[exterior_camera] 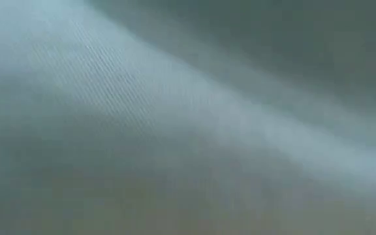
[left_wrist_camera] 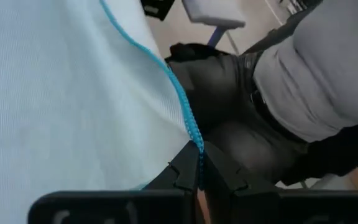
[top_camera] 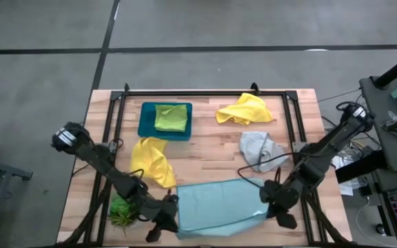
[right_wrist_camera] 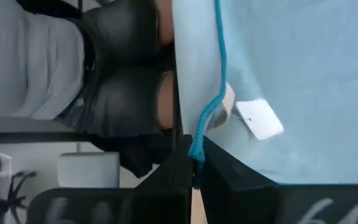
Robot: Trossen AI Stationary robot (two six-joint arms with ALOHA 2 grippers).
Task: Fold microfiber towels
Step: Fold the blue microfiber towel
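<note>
**Both hands pinch the light blue towel at its near corners**

The left hand point(left_wrist_camera: 197, 177) and the right hand point(right_wrist_camera: 194, 171) are each closed on a stitched corner of the light blue towel point(top_camera: 219, 205), spread at the counter's point(top_camera: 205, 155) near edge. It looks soft, light and limp, so corner grips seem best.

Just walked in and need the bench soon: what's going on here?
Both arms hold the light blue towel at the table's near edge, the left tool and the right tool each shut on a corner of it. A lime green towel lies folded in the teal tray; two yellow towels and a grey towel lie unfolded.
</note>
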